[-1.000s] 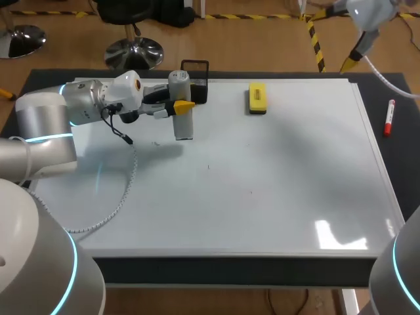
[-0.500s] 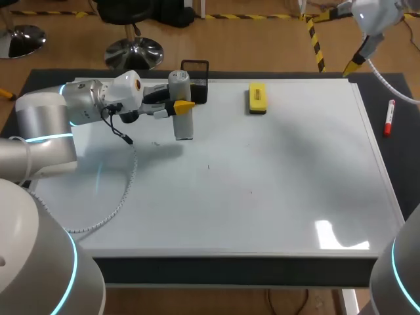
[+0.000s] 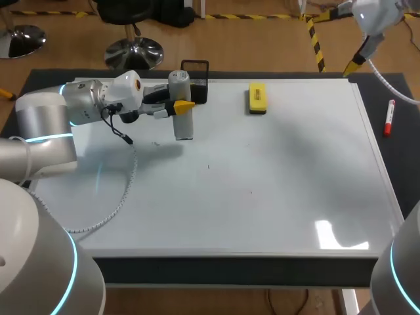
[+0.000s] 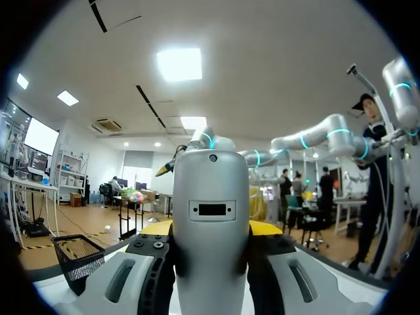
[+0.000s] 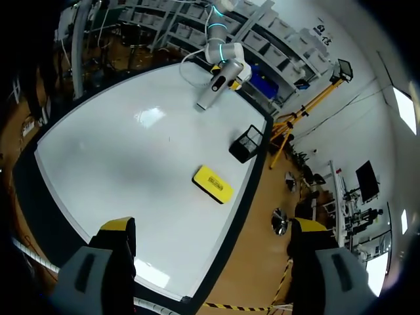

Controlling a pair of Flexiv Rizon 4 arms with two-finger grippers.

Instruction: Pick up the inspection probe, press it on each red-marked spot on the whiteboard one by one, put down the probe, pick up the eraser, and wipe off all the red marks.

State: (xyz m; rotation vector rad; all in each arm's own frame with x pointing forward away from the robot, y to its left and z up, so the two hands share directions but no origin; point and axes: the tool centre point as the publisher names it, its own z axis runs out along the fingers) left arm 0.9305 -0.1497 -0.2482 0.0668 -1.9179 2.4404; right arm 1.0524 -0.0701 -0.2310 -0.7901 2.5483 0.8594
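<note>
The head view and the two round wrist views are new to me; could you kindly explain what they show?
Two robot arms stand at a table. The head view looks down from behind: left arm at the left, right arm at the far right. Each round view comes from a wrist camera. On the whiteboard lie a yellow eraser and a black basket; a red marker lies beside it. The left arm's jaws are shut on the grey inspection probe, held clear above the board. The right arm's jaws are open and empty, high over the table's far corner.
</note>
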